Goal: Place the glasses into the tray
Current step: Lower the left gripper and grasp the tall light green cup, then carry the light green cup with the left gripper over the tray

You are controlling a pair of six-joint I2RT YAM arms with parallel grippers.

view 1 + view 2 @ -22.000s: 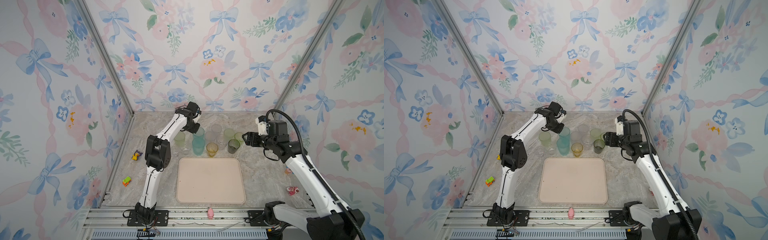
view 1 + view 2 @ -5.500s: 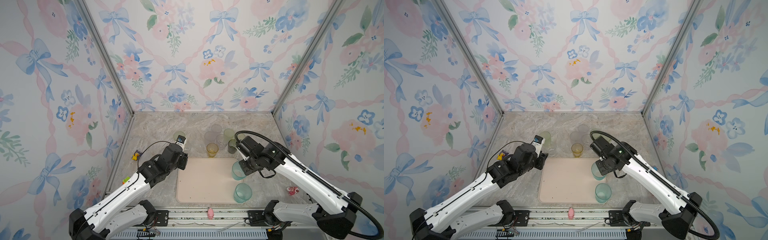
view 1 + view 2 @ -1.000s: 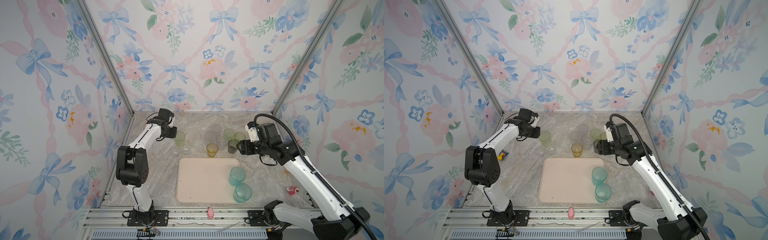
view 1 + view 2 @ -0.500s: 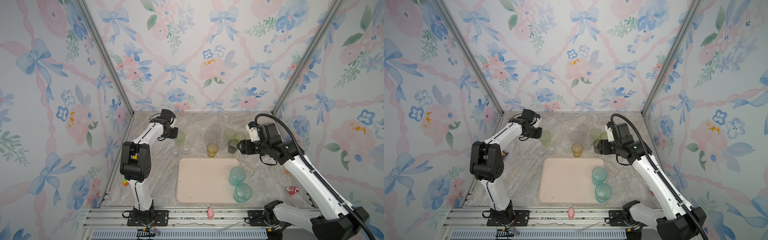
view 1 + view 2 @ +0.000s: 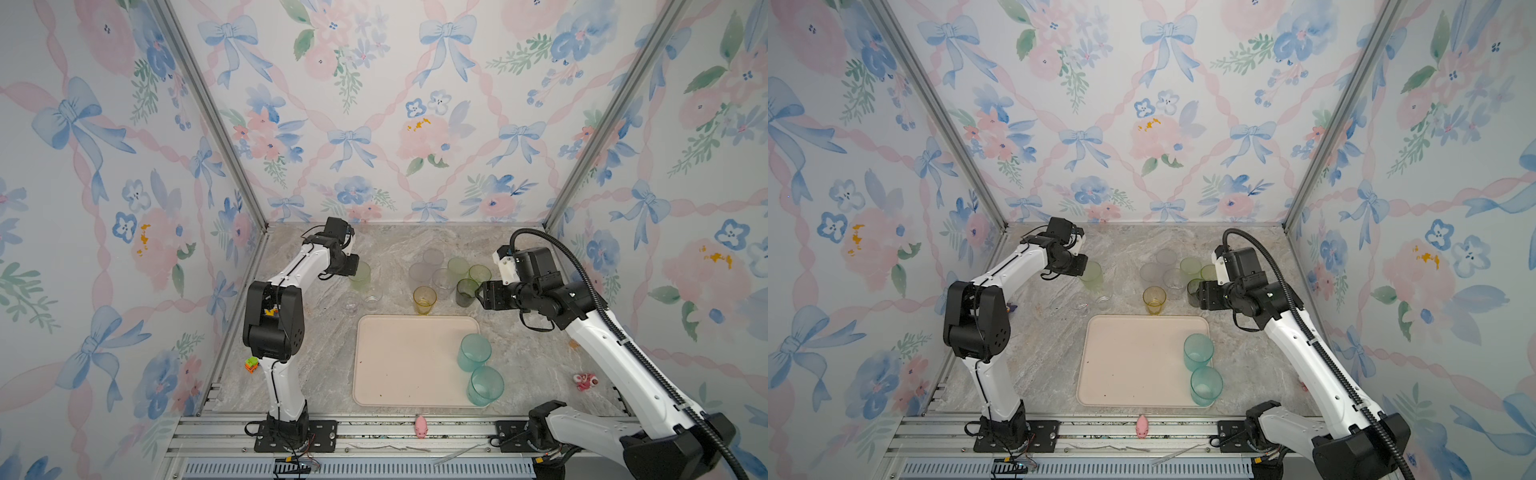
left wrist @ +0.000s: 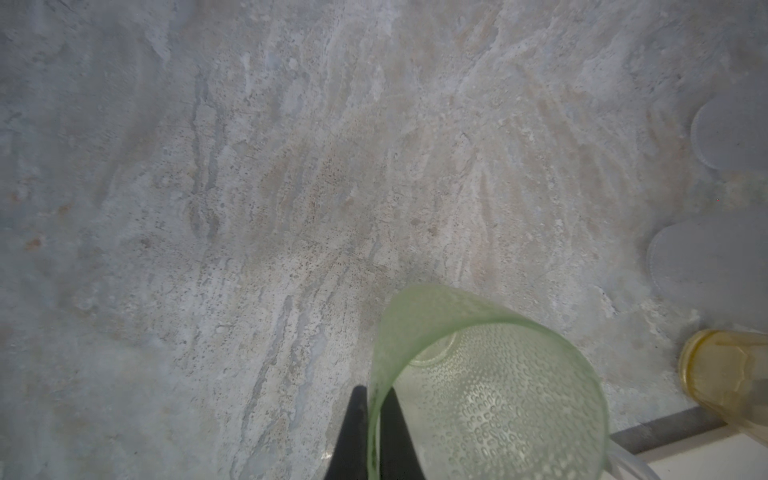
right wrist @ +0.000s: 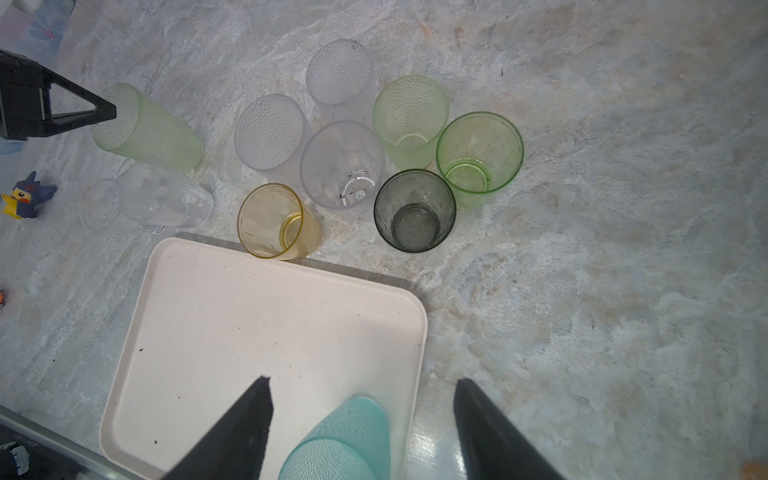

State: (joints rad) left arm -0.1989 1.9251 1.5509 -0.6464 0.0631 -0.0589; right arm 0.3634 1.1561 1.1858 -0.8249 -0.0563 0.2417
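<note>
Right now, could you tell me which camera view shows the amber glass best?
The right wrist view: the amber glass is whole, close, upright. The left wrist view crops it at its edge; both top views show it small.

Enclosure, three walls [image 5: 374, 104]: pale paper printed with blue bows, pink ribbon lattice, pink blooms and green sprigs. Bare aluminium posts [image 5: 212, 112] run up both back corners, leaning outward in both top views. The bench [image 5: 390, 243] has a grey-beige, marble-look top, veined and matte. Aluminium rails [image 5: 374, 434] lie along its near edge, with a slotted vent strip [image 5: 415, 468] below them. Light is even and diffuse; shadows on the bench are soft.
</note>
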